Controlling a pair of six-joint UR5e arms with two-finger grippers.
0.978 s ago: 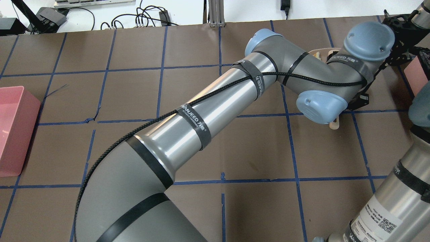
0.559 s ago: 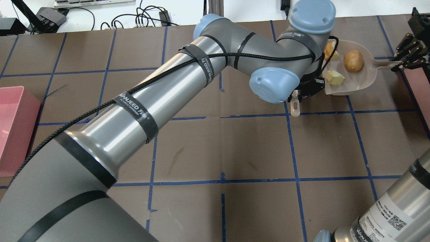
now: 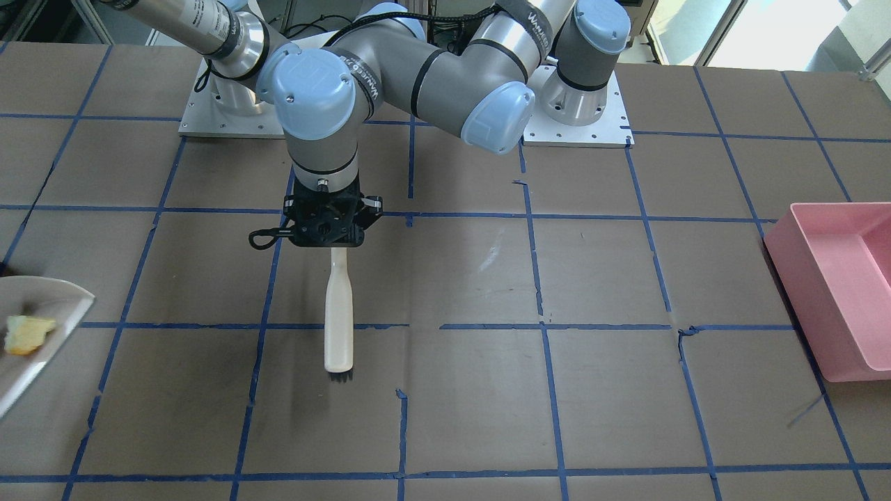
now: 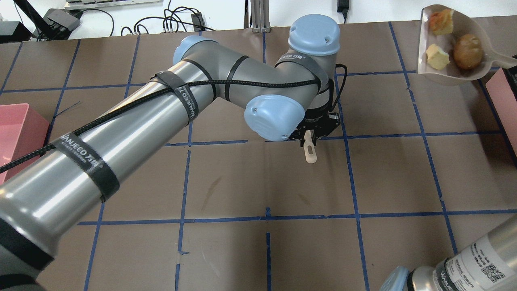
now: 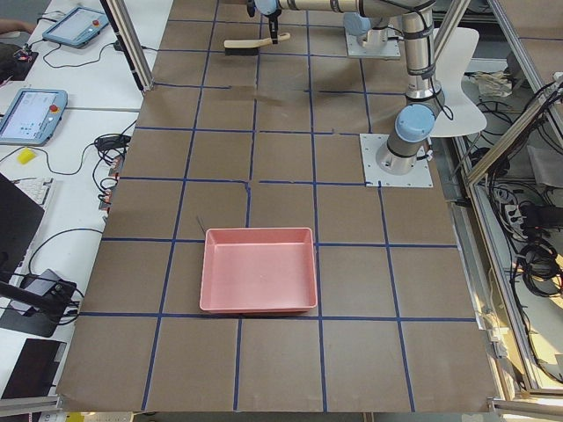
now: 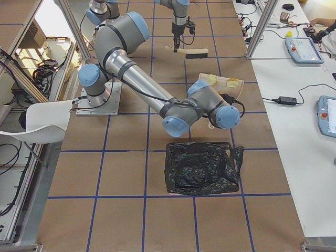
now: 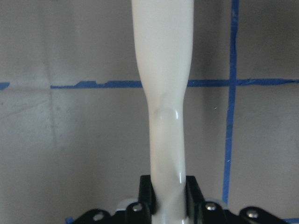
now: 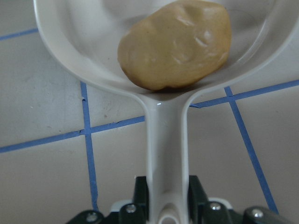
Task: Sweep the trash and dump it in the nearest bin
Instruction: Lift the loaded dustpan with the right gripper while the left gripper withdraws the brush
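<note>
Keeping the cream plastic dustpan (image 4: 450,74) level until over the black-bagged bin (image 6: 202,168) seems key: right tool (image 8: 163,191) clamps its handle, tan potato-like lump (image 4: 467,51) and two pale yellow spongy chunks (image 4: 437,57) lying just ahead; left tool (image 7: 167,191) clamps the cream-handled brush (image 3: 338,313).

Blue-taped brown table (image 4: 396,173), pink bin (image 3: 853,299)
</note>
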